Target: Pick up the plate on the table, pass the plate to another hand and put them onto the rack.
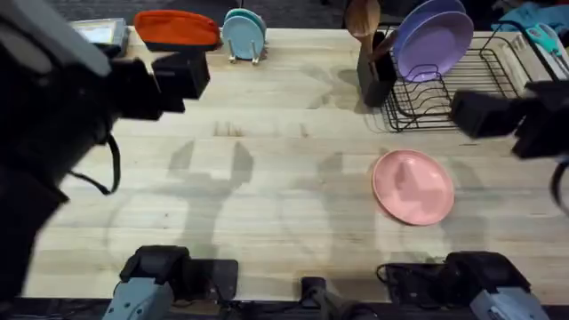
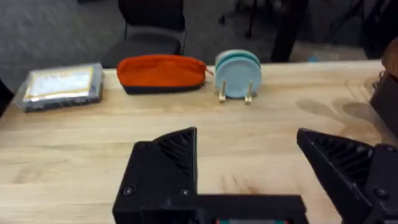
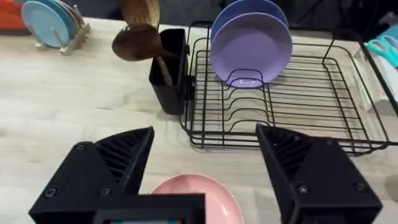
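On the desk: one pink plate, lying flat on the right side, just in front of the rack and apart from it.
Pink plate from my right wrist: its far rim shows between my two right fingers, nothing touching it.
Rack: one black wire rack at the far right of the desk, with one black utensil cup at its left end.
Rack contents: two lavender plates standing upright in the slots, one behind the other; two wooden utensils standing in the cup.
Far edge of the desk: one small wooden stand holding teal plates upright; I cannot count them surely. One orange pouch lies beside it, and one flat grey packet farther left.
My left hand: one, raised over the left side of the desk, fingers spread wide, holding nothing.
My right hand: one, raised near the right end of the rack, fingers spread wide, empty, above the pink plate.
Arm bases: two, at the near edge of the desk.
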Motion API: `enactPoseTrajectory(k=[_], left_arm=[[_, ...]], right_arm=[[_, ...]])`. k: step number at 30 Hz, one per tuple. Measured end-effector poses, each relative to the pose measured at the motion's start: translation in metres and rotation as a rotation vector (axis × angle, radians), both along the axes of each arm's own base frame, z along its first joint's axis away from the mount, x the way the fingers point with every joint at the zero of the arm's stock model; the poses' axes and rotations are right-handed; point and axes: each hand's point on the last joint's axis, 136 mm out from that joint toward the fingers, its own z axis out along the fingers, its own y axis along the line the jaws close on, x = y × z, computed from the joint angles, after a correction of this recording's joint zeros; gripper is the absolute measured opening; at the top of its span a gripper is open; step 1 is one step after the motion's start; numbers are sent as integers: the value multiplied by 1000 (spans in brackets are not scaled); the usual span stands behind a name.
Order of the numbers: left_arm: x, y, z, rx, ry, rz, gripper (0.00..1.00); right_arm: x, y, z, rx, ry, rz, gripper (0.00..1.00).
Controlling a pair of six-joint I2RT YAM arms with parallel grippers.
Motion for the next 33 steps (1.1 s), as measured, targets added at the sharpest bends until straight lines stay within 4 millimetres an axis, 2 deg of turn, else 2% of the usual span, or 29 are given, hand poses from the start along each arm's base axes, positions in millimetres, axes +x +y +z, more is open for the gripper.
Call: enactPoseTrajectory(k=[4, 12, 25, 33], left_arm=[[5, -5, 8, -9, 48, -26, 994], [4, -9, 10, -18, 84, -47, 994], [4, -9, 10, -22, 84, -50, 993], [0, -27, 8, -97, 105, -133, 995]], right_arm=[[9, 0, 15, 1, 73, 2, 994], [25, 0, 39, 2, 135, 4, 994], [24, 0, 33, 3, 167, 4, 994], [21, 0, 28, 4, 194, 3, 994]])
